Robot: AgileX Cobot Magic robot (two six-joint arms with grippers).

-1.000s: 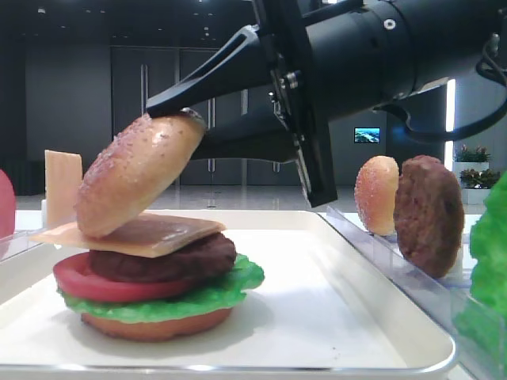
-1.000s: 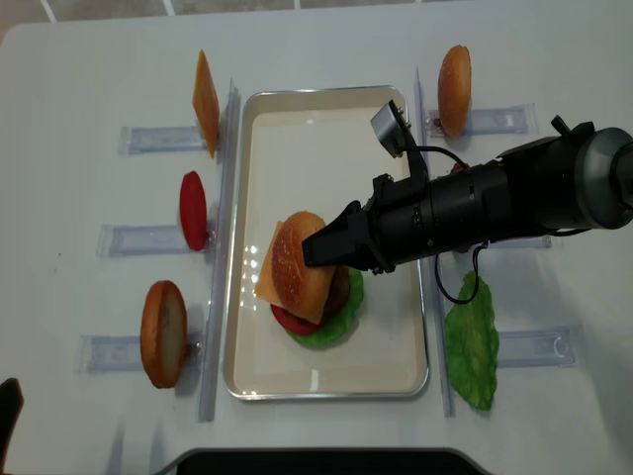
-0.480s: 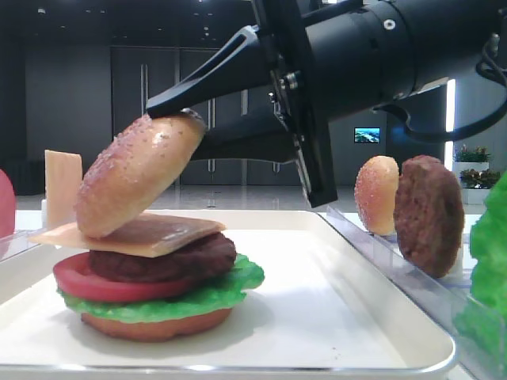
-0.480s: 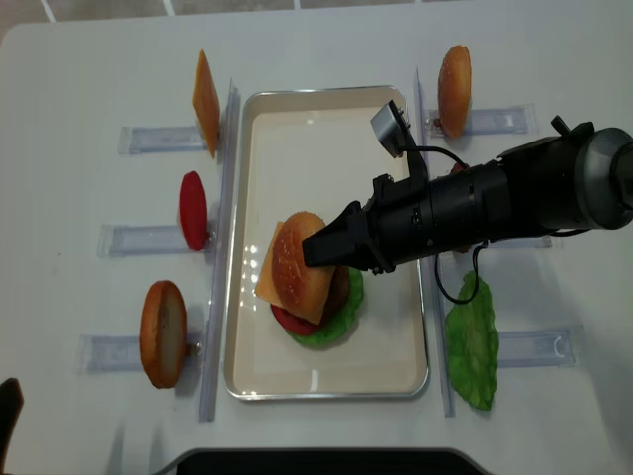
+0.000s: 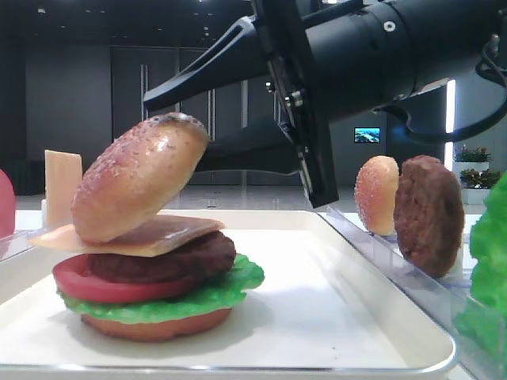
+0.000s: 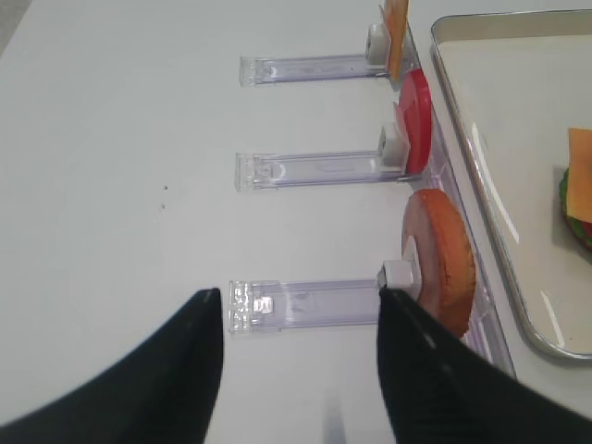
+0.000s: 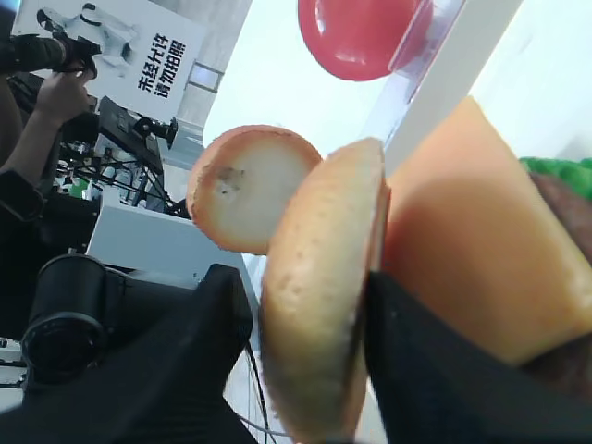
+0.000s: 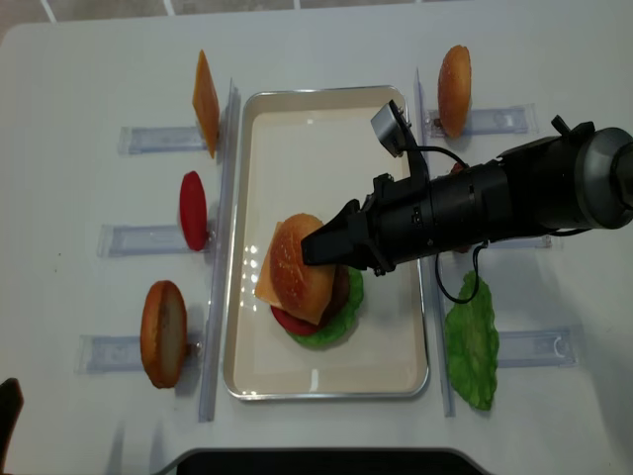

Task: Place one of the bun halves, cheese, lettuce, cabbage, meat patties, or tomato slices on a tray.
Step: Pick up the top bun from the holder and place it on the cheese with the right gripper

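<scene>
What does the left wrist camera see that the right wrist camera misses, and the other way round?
Only the left wrist view shows the clear holder strips, a cheese slice standing on edge in the far holder, and the left gripper hanging open over the table with nothing in it.

Only the right wrist view shows the seeded bun top close up, standing between the right gripper's fingers, leaning on the burger's cheese.

Both show the red tomato slice and the bun half standing in their holders.
</scene>
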